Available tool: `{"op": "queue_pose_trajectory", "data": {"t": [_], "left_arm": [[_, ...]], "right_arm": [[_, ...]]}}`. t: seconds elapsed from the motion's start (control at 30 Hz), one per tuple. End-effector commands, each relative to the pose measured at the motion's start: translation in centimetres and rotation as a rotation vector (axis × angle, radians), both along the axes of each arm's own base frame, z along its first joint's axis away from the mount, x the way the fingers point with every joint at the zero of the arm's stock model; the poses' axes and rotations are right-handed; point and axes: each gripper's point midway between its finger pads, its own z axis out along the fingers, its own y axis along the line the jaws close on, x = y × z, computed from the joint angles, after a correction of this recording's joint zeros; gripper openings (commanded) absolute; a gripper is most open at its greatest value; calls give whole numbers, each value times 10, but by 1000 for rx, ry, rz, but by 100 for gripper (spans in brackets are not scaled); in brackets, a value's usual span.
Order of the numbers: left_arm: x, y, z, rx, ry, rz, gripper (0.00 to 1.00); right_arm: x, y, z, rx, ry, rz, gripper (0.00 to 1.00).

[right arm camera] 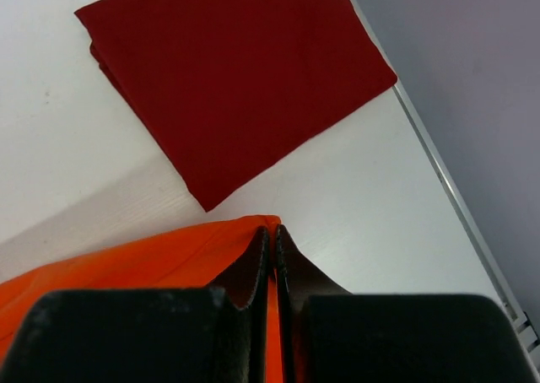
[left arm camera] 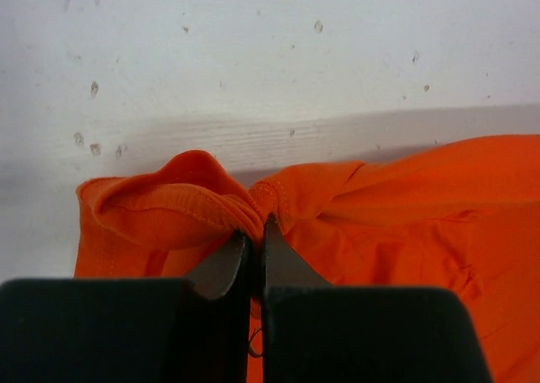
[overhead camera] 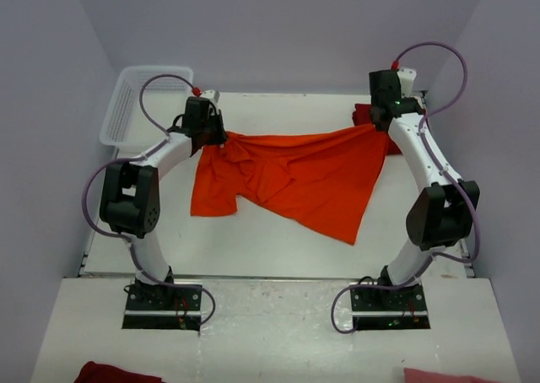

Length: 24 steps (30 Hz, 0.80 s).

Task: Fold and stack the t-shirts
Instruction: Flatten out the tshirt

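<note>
The left end effector (left arm camera: 256, 233) is clamped on a bunched edge of the orange t-shirt (overhead camera: 295, 176); the right end effector (right arm camera: 272, 234) is pinched shut on its opposite corner. The cloth runs taut between them, the rest spreading rumpled over the desk (overhead camera: 270, 252). A folded dark red t-shirt (right arm camera: 236, 71) lies just beyond the right grip. Best to move both arms together, edge level, so the left-side creases smooth out

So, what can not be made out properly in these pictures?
Top view: dark red t-shirt mostly hidden behind the right arm.
Top view: a red cloth cut off by the bottom edge.
Left wrist view: orange t-shirt cut by the right edge; left gripper hides the pinched part.
</note>
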Motion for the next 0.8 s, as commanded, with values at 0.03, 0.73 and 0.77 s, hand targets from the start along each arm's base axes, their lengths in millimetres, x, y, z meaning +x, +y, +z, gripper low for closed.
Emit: {"op": "queue_pose_trajectory", "data": {"t": [0.03,0.73,0.77], "left_arm": [[46,-15,39,-3,-145,-63,0],[-96,28,57,14,-99,281,80],[-111,28,33,11,-50,270,79]], "right_arm": [[23,-10,28,36,-98,0,0],[-65,121,28,315,-131,358,84],[-78,131,7,323,-87,380,83]]}}
